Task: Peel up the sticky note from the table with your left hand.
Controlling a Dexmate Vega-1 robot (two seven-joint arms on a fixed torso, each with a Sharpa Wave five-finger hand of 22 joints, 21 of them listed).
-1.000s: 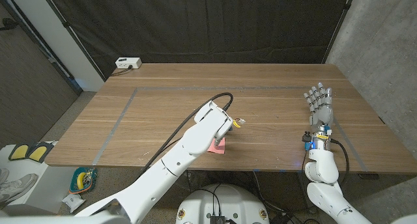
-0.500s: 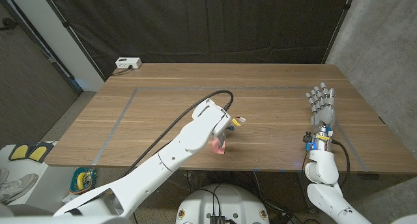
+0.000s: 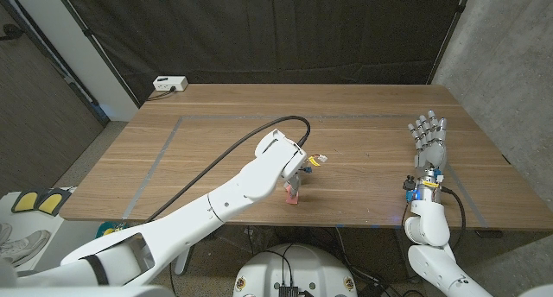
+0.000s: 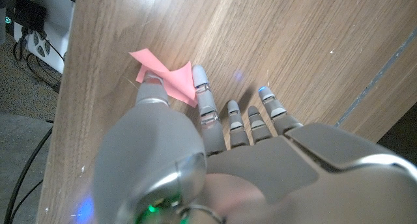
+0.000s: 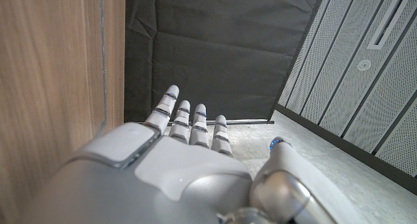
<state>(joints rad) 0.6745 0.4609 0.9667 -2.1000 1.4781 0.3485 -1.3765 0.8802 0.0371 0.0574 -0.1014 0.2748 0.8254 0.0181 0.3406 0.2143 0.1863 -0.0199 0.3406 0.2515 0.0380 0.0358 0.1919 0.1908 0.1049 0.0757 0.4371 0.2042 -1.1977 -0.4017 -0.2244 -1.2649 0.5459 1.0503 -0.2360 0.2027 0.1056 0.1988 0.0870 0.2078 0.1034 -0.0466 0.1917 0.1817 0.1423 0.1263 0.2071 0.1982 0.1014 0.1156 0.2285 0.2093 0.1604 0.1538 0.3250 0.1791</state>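
At the table's far left corner sits a white box (image 3: 169, 84). Near the front edge of the wooden table (image 3: 363, 107), the left hand (image 3: 294, 169) reaches down onto the pink sticky note (image 3: 292, 193) — in the left wrist view, the thumb and one finger (image 4: 203, 100), still apart, buckle up part of the sticky note (image 4: 171, 81), while the rest of the sheet lies on the wood. At the right, well apart from the note, the right hand (image 3: 428, 137) stands over the table with fingers (image 5: 171, 101) straight and slightly spread — holding nothing.
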